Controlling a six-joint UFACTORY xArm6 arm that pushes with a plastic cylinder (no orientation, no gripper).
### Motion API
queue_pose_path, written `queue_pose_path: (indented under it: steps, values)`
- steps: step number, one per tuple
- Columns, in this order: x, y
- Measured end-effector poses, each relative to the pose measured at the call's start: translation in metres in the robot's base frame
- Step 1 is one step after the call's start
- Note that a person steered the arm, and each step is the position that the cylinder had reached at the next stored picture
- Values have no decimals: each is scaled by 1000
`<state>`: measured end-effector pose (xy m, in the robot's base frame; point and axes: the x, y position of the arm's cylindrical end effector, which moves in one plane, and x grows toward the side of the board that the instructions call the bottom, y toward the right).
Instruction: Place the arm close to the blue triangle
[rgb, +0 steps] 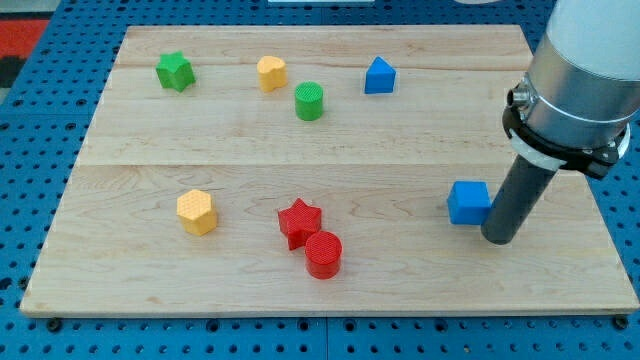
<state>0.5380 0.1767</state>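
Note:
The blue triangle (379, 76) lies near the view's top, right of centre on the wooden board (330, 290). My tip (498, 238) rests on the board at the view's right, far below and to the right of the triangle. It stands right beside a blue cube (468, 202), touching or almost touching its right side.
A green star (175, 71), a yellow block (271, 73) and a green cylinder (309, 101) lie along the top. A yellow hexagon (197, 212) is at lower left. A red star (298, 222) and a red cylinder (323, 254) touch at the bottom centre.

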Motion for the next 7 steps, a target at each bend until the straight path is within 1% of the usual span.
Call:
queue_pose_path:
  steps: [1, 3, 4, 7]
  values:
    - [-61, -14]
    - [-118, -30]
    - [-177, -24]
    - [-185, -24]
